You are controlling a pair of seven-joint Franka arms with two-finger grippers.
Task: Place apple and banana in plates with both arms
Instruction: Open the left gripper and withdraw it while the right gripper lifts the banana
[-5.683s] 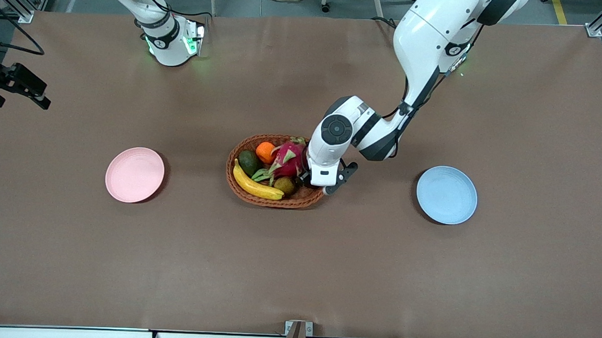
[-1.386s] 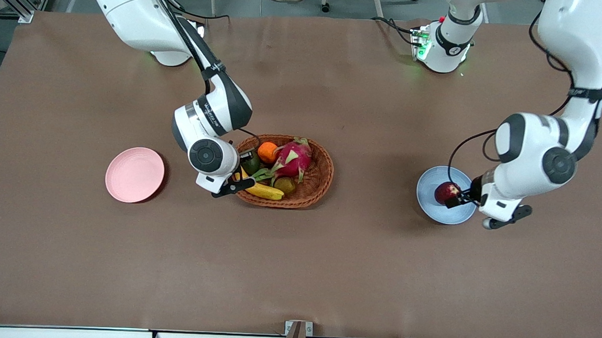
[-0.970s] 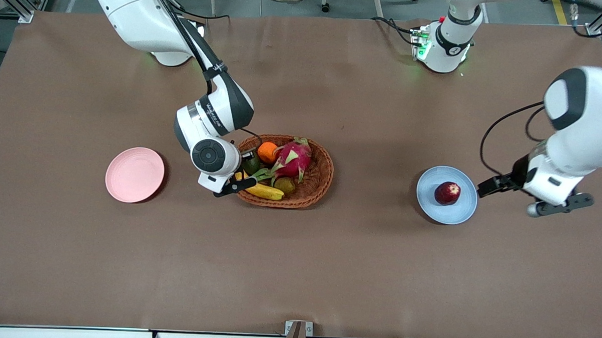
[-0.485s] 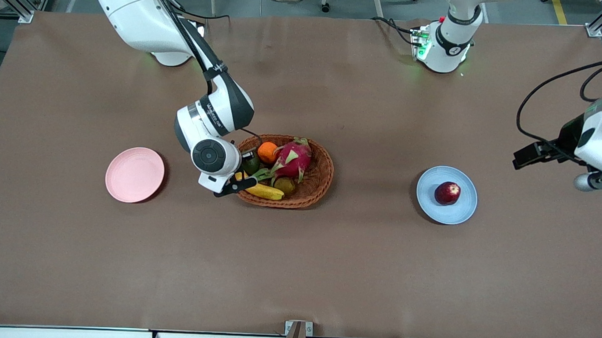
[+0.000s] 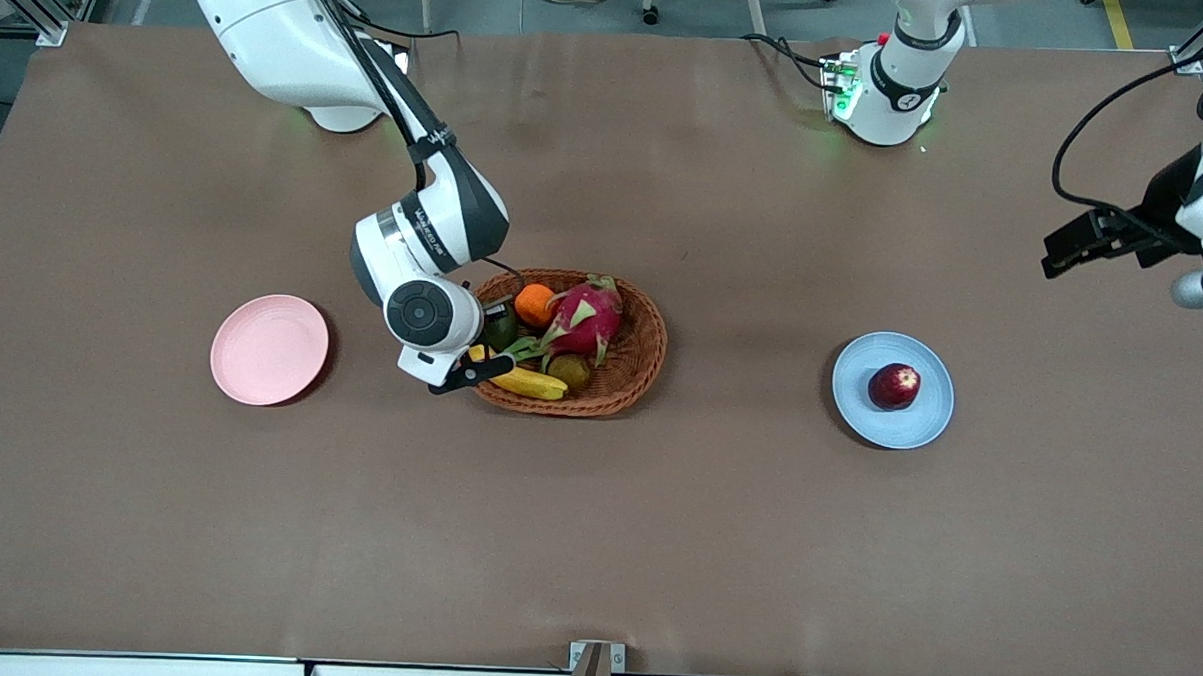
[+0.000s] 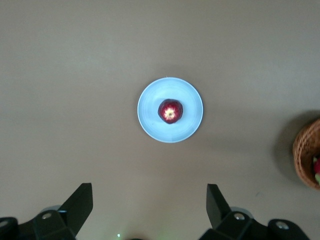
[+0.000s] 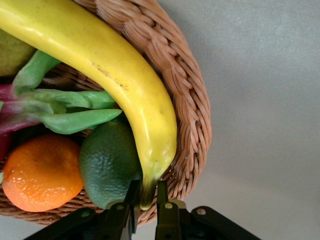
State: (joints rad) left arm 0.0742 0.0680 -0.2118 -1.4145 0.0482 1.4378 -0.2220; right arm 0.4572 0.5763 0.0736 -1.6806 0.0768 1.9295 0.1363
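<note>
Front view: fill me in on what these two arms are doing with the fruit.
The apple lies on the light blue plate, and the left pincer hangs open, high over the left arm's end of the table. The right pincer is down at the wicker basket, its fingers closed on the banana at its tip. The banana lies in the basket beside the other fruit. The pink plate holds nothing yet.

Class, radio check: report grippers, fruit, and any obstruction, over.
Left gripper open, high over the table; apple on blue plate. Right gripper shut on banana tip in basket. Pink plate bare; nothing in the way.
</note>
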